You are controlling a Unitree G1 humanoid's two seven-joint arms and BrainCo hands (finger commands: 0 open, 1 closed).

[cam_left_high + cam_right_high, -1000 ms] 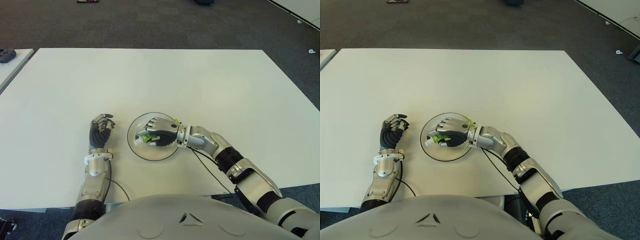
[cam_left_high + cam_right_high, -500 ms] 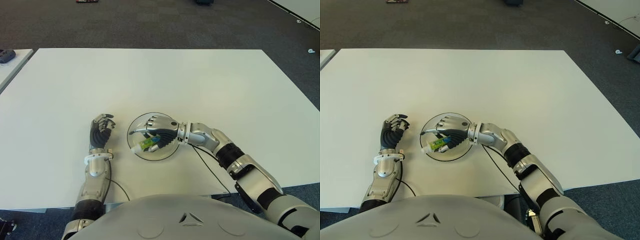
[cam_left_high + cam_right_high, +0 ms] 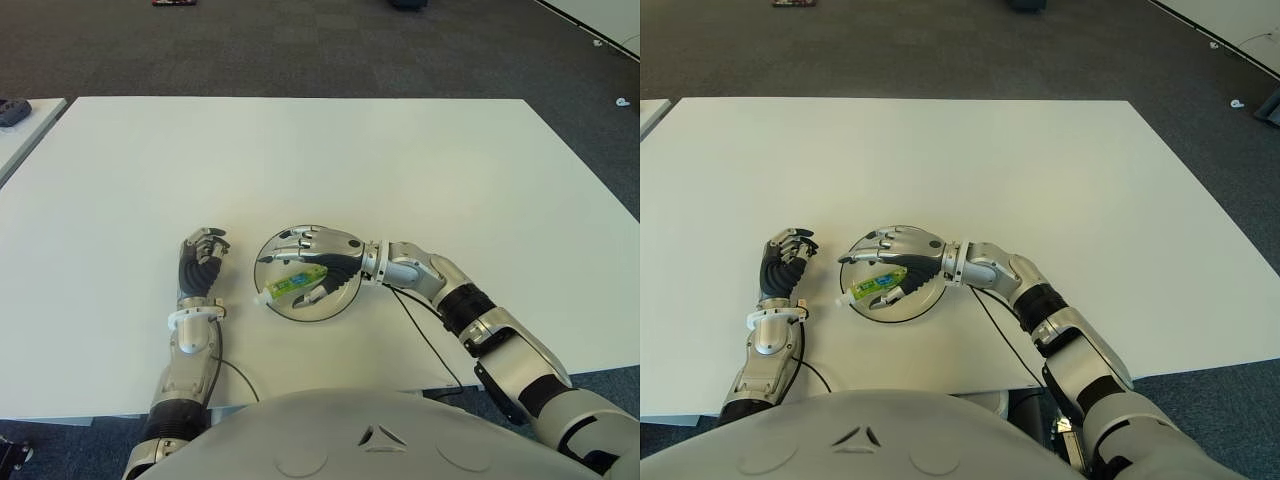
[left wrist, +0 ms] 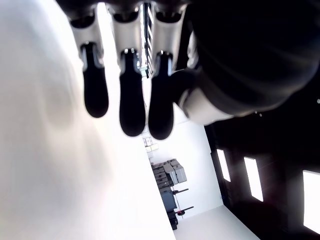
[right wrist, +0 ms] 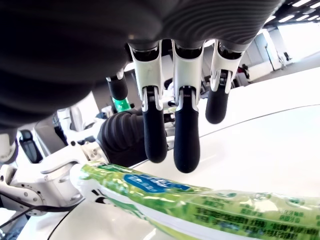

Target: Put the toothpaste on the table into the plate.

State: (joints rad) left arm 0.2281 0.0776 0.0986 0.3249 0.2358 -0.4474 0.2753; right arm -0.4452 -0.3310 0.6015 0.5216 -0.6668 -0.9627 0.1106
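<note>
The toothpaste point(image 3: 293, 286) lies in the plate point(image 3: 345, 297), cap poking over its rim, under the right hand point(image 3: 312, 256) with fingers spread and empty, so lifting clear looks next, while the left hand point(image 3: 201, 259) sits curled on the counter point(image 3: 300, 160) beside the plate.

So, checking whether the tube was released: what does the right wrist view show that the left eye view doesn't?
Only the right wrist view: the right hand's fingertips hanging clear above the toothpaste. Both: the plate, the tube's cap end over its rim, the left hand beside it, the right hand open over the toothpaste.
</note>
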